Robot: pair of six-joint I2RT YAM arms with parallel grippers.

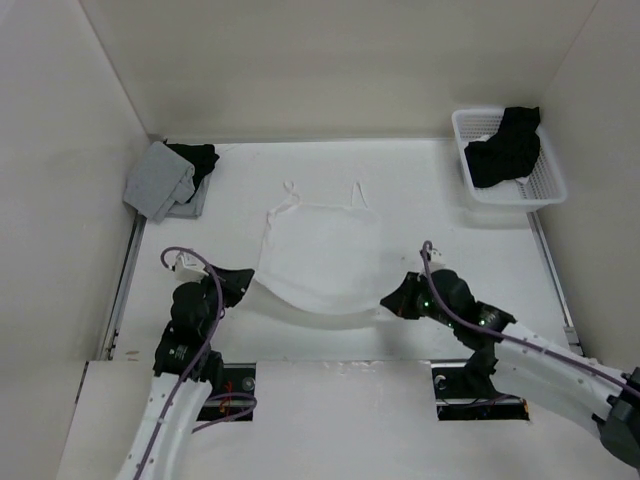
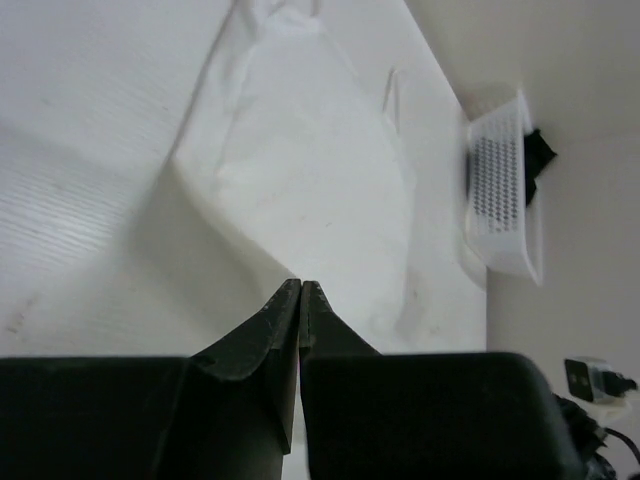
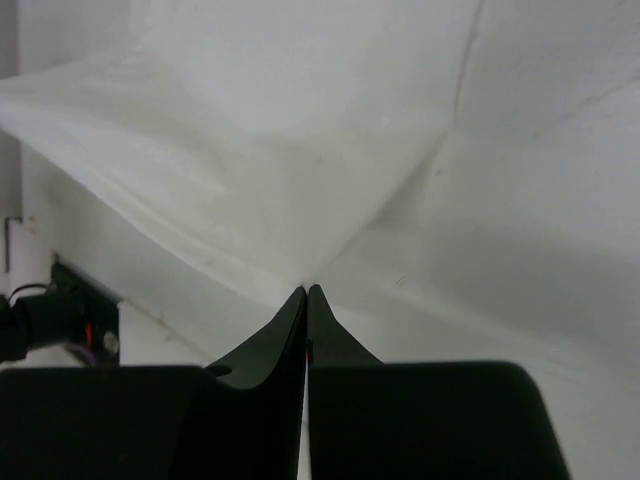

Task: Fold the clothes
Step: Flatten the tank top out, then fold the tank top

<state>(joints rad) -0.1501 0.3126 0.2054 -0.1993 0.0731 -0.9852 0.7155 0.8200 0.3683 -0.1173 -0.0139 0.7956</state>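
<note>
Left claw (image 1: pixel 245 284) is clenched on a hem corner of the top (image 1: pixel 322 255), the corner farther from the basket (image 1: pixel 546 178). Its jaws are pressed flat together, with thin cloth running away from their tips. Right claw (image 1: pixel 392 300) pinches the hem corner nearer the basket in the same way. Between the two claws the hem hangs raised off the table in a shallow sag. The rest of the top lies spread flat to the left of the basket and a little nearer the arms. Its two thin straps (image 1: pixel 290 190) are at the end level with the basket's front.

The top looks very light, limp and thin. It will likely drape and crease wherever it is unsupported and will not hold any shape by itself. The hem corners seem the right place to hold it, with the claws kept apart so the edge stays taut. The loose straps could bunch or slip under the fold.

A black cloth (image 1: pixel 505 145) sits in the basket. A grey pile (image 1: pixel 158 182) lies far across from the basket.
</note>
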